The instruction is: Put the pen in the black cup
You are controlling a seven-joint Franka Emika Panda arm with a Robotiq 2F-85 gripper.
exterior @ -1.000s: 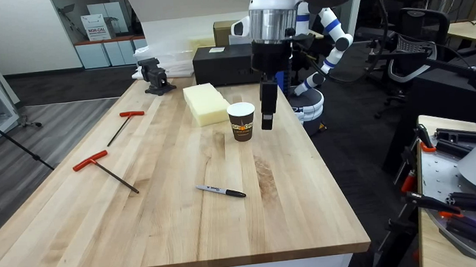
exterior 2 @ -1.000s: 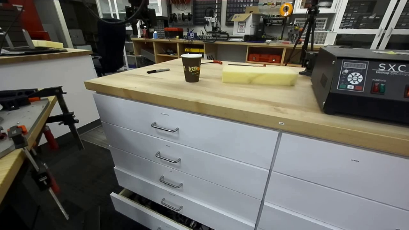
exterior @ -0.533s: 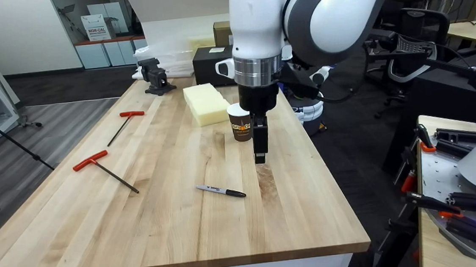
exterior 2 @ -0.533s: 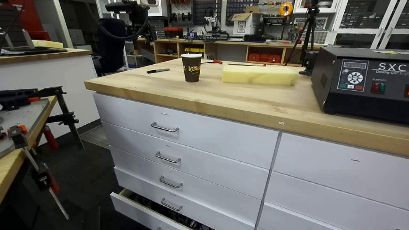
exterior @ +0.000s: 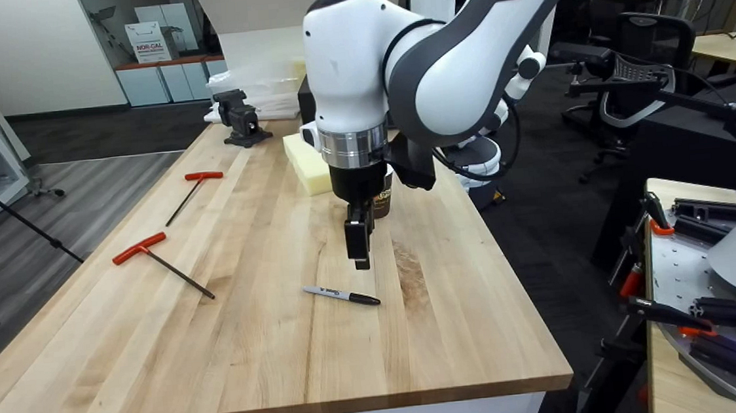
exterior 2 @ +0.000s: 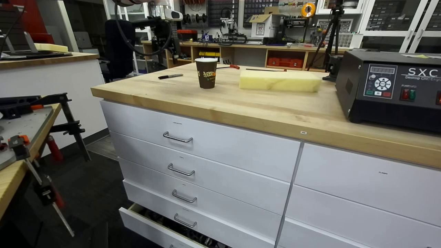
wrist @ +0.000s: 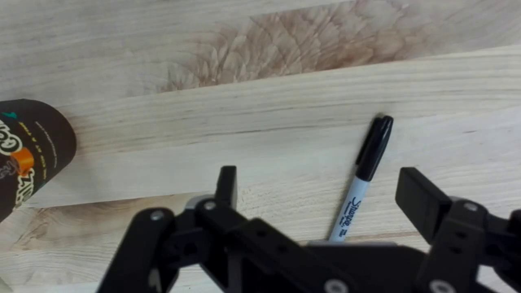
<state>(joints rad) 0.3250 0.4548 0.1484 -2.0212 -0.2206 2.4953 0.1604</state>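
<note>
The pen, a grey marker with a black cap, lies flat on the wooden table in both exterior views (exterior: pixel 342 295) (exterior 2: pixel 170 76). In the wrist view the pen (wrist: pixel 366 162) lies between the spread fingers, its grey end hidden by the gripper body. The black cup (exterior 2: pixel 207 73) stands upright with a white rim. It is partly hidden behind my arm in an exterior view (exterior: pixel 383 200), and its side shows at the left edge of the wrist view (wrist: pixel 32 150). My gripper (exterior: pixel 361 263) is open and empty above the table, just over the pen; its fingers show in the wrist view (wrist: pixel 317 187).
A pale yellow block (exterior 2: pixel 279 81) lies near the cup. Two red-handled T-shaped tools (exterior: pixel 139 249) (exterior: pixel 204 175) lie on the table's far side from my arm. A black machine box (exterior 2: pixel 392 86) and a small black vise (exterior: pixel 240 119) stand at one end of the table (exterior: pixel 256 366).
My arm has moved past the cup toward the pen and lowered, and the gripper is now over the pen. The pen and cup have not moved.
</note>
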